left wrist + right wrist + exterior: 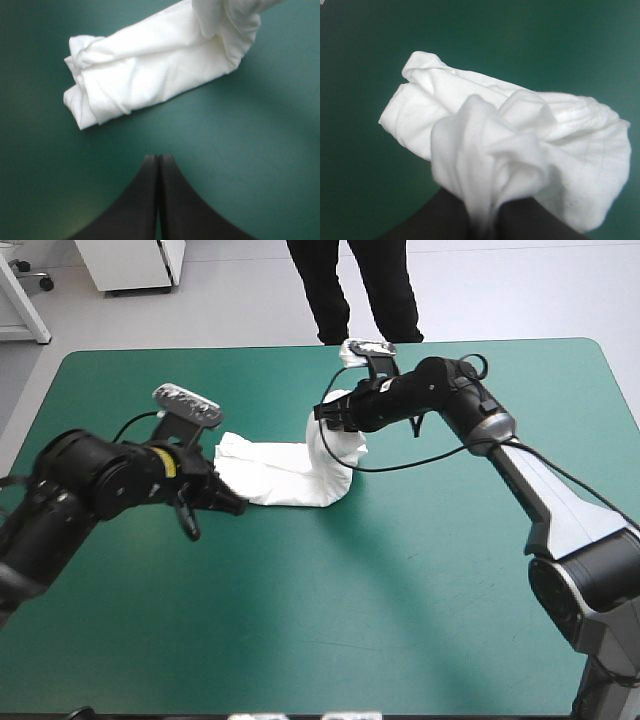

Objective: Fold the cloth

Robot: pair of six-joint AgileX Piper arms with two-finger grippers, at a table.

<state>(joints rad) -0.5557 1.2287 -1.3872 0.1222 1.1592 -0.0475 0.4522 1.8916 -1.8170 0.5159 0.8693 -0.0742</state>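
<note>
The white T-shirt [283, 475] lies as a long folded bundle near the middle of the teal-green table. Its right end is pulled up off the table, and my right gripper [325, 420] is shut on that raised end. In the right wrist view the T-shirt [520, 150] rises between my fingers, with the rest of the bundle lying ahead. My left gripper [235, 503] is shut and empty at the bundle's left end. In the left wrist view the left gripper [158, 159] points at bare cover a short way from the T-shirt [155, 70].
The teal-green table [400, 620] stretches wide toward the front and right of the bundle. A black cable hangs from my right wrist just beside the lifted cloth.
</note>
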